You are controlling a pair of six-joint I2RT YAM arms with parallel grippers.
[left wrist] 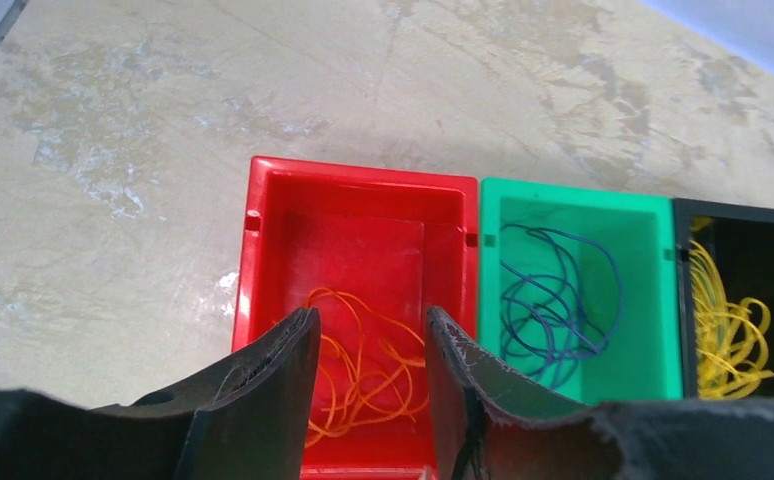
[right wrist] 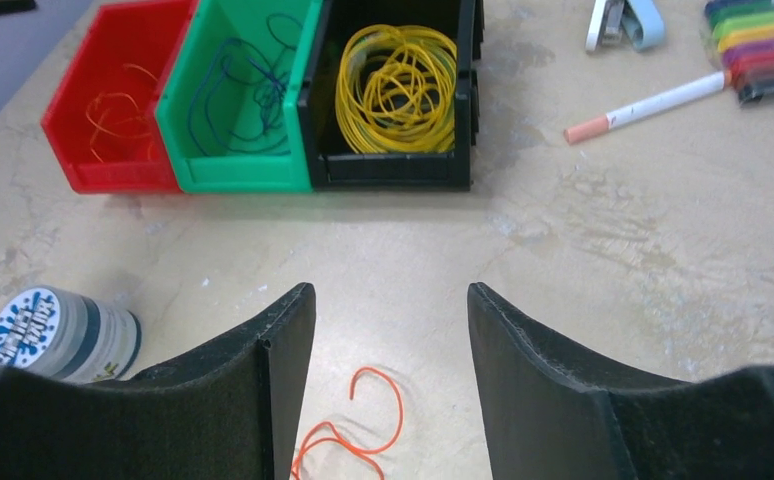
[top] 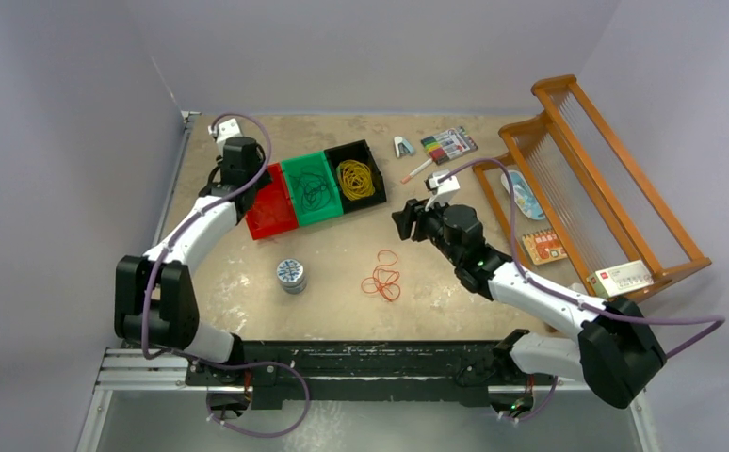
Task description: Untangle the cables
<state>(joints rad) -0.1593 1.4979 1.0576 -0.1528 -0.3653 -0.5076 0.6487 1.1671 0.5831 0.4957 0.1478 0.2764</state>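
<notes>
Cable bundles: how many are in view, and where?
4: orange cables in the red bin, dark cables in the green bin, yellow cables in the black bin, orange-red cables loose on the table. Others may be hidden.

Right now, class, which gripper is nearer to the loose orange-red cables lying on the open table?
Right. The right gripper hangs open just past the far side of the orange-red cables; the left gripper is well off to the left, over the red bin.

Bright, even light, soft shadows; wrist views blur at near edges.
</notes>
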